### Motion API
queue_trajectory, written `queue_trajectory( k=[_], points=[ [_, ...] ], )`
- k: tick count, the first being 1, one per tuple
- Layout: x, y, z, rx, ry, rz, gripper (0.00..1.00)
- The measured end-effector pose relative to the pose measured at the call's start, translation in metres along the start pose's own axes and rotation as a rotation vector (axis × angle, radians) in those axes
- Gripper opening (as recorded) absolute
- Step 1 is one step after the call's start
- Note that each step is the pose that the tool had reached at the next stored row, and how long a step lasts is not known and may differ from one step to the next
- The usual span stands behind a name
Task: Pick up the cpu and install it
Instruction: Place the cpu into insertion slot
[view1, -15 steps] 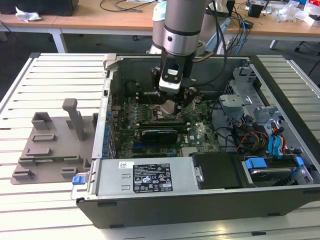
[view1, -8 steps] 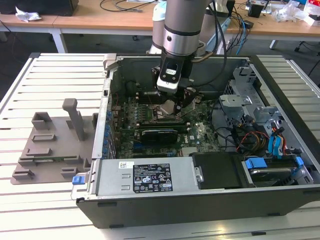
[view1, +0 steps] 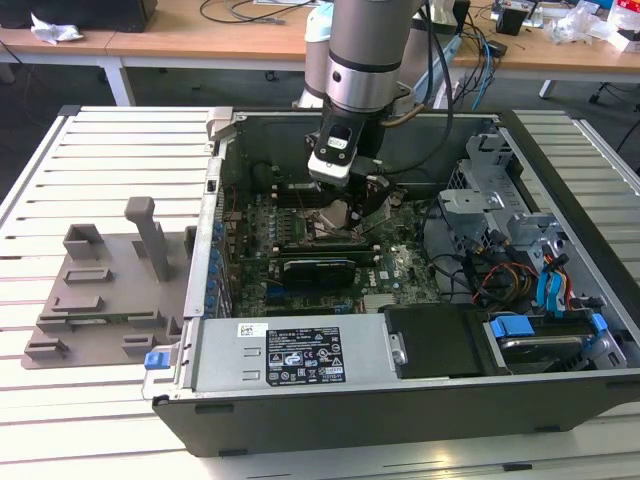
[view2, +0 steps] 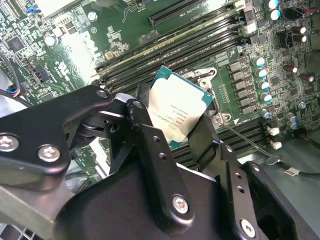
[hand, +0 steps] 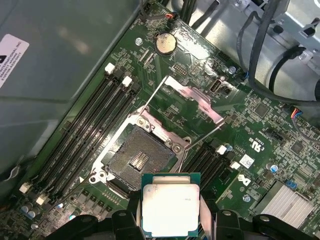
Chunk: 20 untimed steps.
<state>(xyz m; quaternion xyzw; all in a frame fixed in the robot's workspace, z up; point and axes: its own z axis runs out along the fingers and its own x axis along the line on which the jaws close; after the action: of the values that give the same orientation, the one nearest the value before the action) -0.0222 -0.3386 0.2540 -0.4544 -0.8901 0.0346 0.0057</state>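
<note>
Gripping cpu edges, tool hovers near open socket; cpu's underside hidden.

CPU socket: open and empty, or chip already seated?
Open and empty. In the first wrist view the socket has its load plate swung open and contact bed bare; the cpu sits clamped in the gripper.

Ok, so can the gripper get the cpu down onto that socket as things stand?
Probably yes. The gripper holds the cpu between its jaws, close to the socket. The socket's metal frame is swung open, leaving it bare, and nothing seems to lie across the way.
</note>
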Motion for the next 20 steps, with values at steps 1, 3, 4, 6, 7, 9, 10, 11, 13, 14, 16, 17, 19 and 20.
queue_trajectory(
  k=[1,3,4,6,7,9,10,11,13,14,16,17,19,20],
  points=[
    [0.0000,0.0000,0.0000,0.0002,0.0002,0.004,0.55],
    [0.0000,0.0000,0.0001,0.0005,0.0008,0.015,0.55],
    [0.0000,0.0000,0.0001,0.0007,0.0012,0.023,0.55],
    [0.0000,0.0000,0.0002,0.0013,0.0023,0.043,0.55],
    [0.0000,0.0000,0.0003,0.0016,0.0026,0.049,0.55],
    [0.0000,0.0000,0.0004,0.0021,0.0034,0.065,0.55],
    [0.0000,0.0000,0.0004,0.0023,0.0036,0.069,0.55],
    [0.0000,0.0000,0.0004,0.0024,0.0038,0.073,0.55],
    [0.0000,0.0000,0.0005,0.0030,0.0048,0.093,0.55],
    [0.0000,0.0000,0.0006,0.0033,0.0054,0.103,0.55],
    [0.0000,0.0001,0.0007,0.0038,0.0063,0.120,0.55],
    [0.0000,0.0000,0.0007,0.0040,0.0067,0.127,0.55],
    [0.0000,0.0001,0.0008,0.0045,0.0076,0.143,0.55],
    [0.0000,0.0001,0.0009,0.0048,0.0081,0.152,0.55]
  ],
)
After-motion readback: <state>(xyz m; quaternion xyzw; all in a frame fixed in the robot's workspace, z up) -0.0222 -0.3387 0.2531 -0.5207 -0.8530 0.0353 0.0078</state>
